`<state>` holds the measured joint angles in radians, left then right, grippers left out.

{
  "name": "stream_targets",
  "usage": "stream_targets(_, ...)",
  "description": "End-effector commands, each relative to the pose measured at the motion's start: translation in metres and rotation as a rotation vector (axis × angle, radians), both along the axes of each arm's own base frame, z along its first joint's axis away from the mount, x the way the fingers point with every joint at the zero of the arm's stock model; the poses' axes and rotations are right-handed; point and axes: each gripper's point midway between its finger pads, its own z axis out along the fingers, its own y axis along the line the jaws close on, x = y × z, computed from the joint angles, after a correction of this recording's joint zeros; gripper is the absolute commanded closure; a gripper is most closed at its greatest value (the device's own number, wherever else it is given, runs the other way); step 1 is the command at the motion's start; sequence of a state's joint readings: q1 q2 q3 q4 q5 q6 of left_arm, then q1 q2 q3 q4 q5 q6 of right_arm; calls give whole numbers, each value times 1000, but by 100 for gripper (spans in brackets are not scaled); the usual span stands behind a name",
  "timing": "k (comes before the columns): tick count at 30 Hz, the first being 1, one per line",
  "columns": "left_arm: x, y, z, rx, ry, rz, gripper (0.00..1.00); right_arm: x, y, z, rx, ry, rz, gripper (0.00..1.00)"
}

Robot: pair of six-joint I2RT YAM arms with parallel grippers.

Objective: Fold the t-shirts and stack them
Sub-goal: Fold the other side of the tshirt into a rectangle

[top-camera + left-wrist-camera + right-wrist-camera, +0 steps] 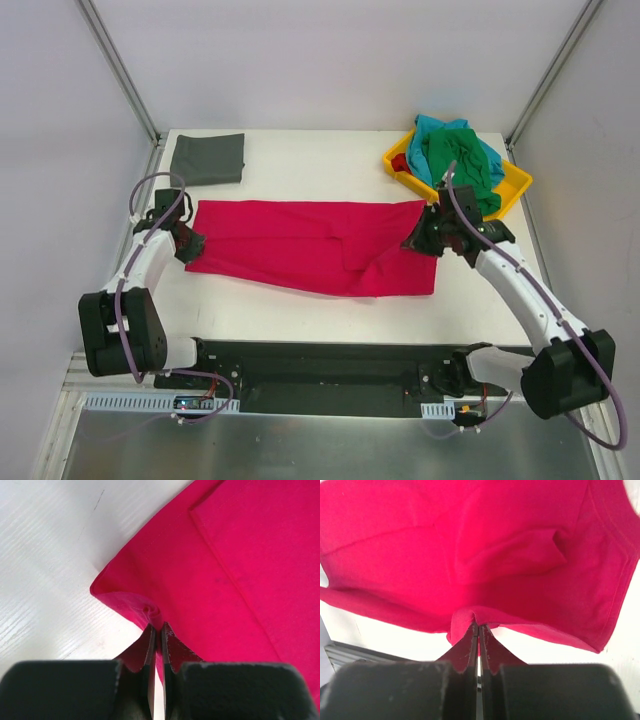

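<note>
T-shirts: four in view, one folded so far by my reading. The dark grey t-shirt (208, 158) lies as a flat rectangle at the far left corner of the table (300, 160), so I take it as finished and as the base of the stack. The crimson red t-shirt (310, 245) is spread across the middle of the table as a long band, apparently already doubled lengthwise, with a rumpled patch towards its right end. The left gripper (188, 243) has its jaws pinched together on the cloth at the left end, and the right gripper (420, 240) is clamped the same way on the right end. Both wrist views show a small pucker of red fabric between the fingertips. Judgement: the fold of this shirt is midway and needs at least one more crosswise fold, then placing on the grey one. The green t-shirt (460, 160) and teal t-shirt (440, 128) sit heaped in the yellow tray (515, 185) at the far right, unfolded. Unclear: how many layers each gripper holds, a small red scrap at the tray's left edge, and how much teal cloth lies under the green.
</note>
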<state>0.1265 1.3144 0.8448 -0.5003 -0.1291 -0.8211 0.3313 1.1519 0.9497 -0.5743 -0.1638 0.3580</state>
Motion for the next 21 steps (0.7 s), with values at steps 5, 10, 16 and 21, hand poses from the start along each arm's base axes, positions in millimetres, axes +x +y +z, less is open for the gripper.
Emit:
stream_targets(5, 16, 11, 4, 29, 19, -9, 100, 77, -7, 32, -34, -112, -20, 99)
stream_targets(10, 25, 20, 5, 62, 30, 3, 100, 112, -14, 29, -63, -106, -21, 99)
stream_targets(16, 33, 27, 0, 72, 59, 10, 100, 140, -20, 14, -88, -84, -14, 99)
stream_targets(21, 44, 31, -9, 79, 96, -10, 96, 160, -29, -5, -127, -59, -34, 99)
